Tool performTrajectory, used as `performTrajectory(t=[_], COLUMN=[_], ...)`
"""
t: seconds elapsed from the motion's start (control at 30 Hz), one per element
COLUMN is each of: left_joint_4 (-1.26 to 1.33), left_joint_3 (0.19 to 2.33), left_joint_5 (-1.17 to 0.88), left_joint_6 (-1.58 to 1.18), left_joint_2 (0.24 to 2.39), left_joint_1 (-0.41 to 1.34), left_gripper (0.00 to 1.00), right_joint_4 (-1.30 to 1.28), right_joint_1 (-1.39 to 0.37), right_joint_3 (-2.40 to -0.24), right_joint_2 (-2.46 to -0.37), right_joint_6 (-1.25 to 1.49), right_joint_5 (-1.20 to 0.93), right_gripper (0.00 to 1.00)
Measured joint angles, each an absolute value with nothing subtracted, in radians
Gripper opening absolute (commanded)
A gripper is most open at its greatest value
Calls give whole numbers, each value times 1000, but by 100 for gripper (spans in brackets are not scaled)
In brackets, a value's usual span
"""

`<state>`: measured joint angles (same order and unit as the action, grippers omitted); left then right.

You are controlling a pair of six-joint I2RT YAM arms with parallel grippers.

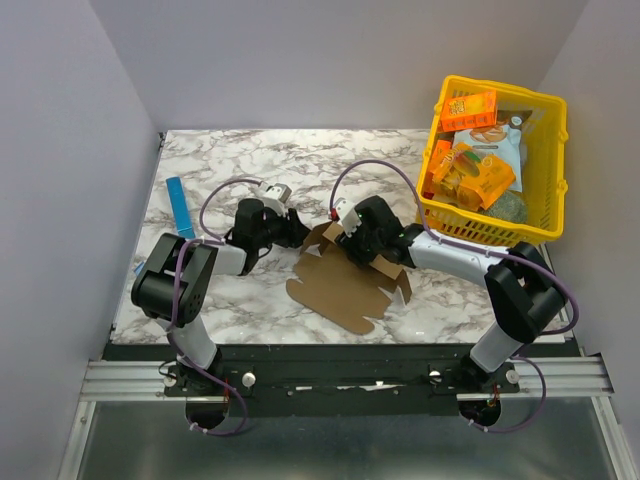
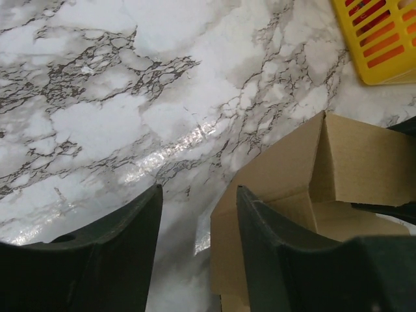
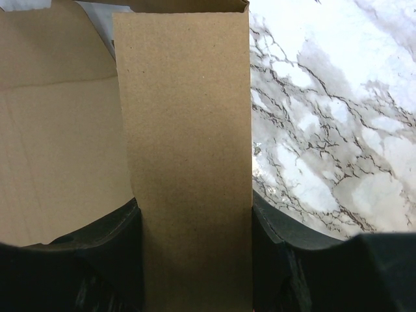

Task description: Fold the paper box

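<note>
The paper box (image 1: 345, 288) is a flat brown die-cut sheet on the marble table, with its far flaps raised. My left gripper (image 1: 296, 232) is open at the sheet's far left edge. In the left wrist view (image 2: 199, 192) its right finger (image 2: 273, 260) lies over the cardboard (image 2: 286, 175) and its left finger is over bare marble. My right gripper (image 1: 342, 235) sits at the raised far flaps. In the right wrist view (image 3: 195, 211) its jaws stand wide apart, with an upright cardboard panel (image 3: 185, 130) filling the gap between them.
A yellow basket (image 1: 555, 150) with orange snack boxes (image 1: 468, 108) stands at the back right; its corner shows in the left wrist view (image 2: 383, 45). A slim blue bar (image 1: 181, 205) lies at the left edge. Grey walls enclose the table.
</note>
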<state>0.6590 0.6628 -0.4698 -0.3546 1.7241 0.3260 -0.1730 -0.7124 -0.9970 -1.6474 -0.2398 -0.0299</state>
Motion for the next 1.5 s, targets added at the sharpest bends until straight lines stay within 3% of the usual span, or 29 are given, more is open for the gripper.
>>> performTrajectory(t=[0.7, 0.87, 1.27, 1.37, 1.47, 1.5], left_joint_4=[715, 696, 475, 417, 375, 365], left_joint_3=[749, 717, 694, 694, 695, 696], left_joint_5=[-618, -607, -487, -435, -390, -373], left_joint_6=[-543, -539, -476, -438, -403, -390], left_joint_2=[1729, 1703, 1572, 1571, 1571, 1571], left_joint_1=[350, 351, 363, 390, 408, 412], left_gripper=[47, 50, 44, 40, 30, 23], right_joint_4=[-172, -172, -172, -172, -172, -172], right_joint_1=[-712, -712, -712, -712, -712, -714], right_joint_3=[-997, -997, -997, -997, -997, -997], right_joint_2=[-1647, -1647, -1647, -1647, -1647, -1647], right_joint_6=[-237, -237, -237, -237, -237, -237], right_joint_5=[6, 7, 10, 10, 10, 10], right_gripper=[47, 47, 47, 47, 47, 47])
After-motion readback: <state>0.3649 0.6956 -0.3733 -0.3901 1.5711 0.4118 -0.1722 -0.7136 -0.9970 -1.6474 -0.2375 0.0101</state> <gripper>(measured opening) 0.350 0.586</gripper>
